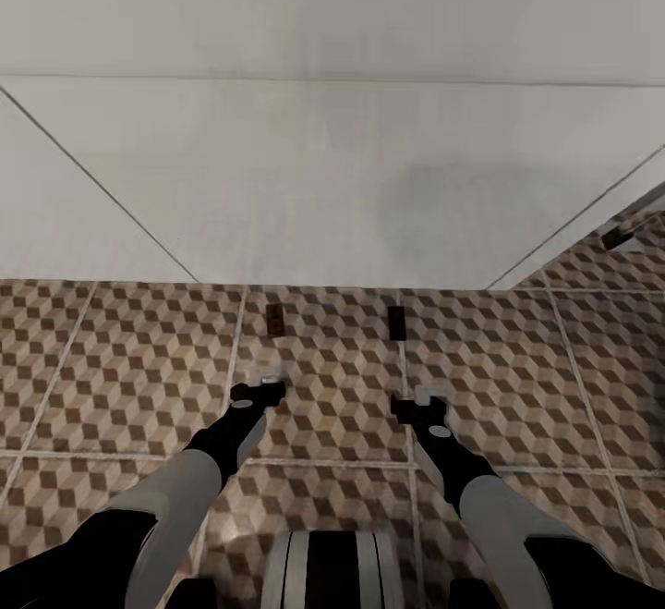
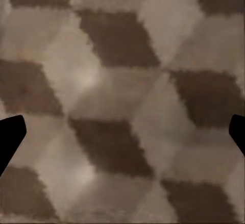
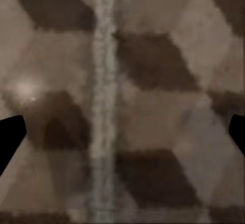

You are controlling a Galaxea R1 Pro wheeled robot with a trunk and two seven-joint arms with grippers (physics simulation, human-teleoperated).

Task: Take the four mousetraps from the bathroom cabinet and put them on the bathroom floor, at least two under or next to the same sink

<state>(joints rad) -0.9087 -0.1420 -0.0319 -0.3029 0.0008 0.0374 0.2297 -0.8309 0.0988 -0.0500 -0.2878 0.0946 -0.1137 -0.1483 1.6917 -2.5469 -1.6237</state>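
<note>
Two mousetraps lie on the bathroom floor [image 1: 139,369] close to the base of a big white unit: one [image 1: 275,318] to the left, one [image 1: 397,322] to the right. A third small dark mousetrap [image 1: 614,239] lies far right, beside that unit's corner. My left gripper [image 1: 261,385] points down at the tiles just short of the left trap, open and empty. My right gripper [image 1: 417,398] hangs the same way short of the right trap, open and empty. The wrist views show cube-pattern tile between wide-apart fingertips [image 2: 10,137] [image 3: 10,137]. The cabinet is out of view.
The white boxy unit [image 1: 332,175] fills the space ahead; I cannot tell whether it is the sink. Patterned tiles spread to both sides and back toward my base [image 1: 332,572]. A pale grout line [image 3: 104,101] runs under the right gripper.
</note>
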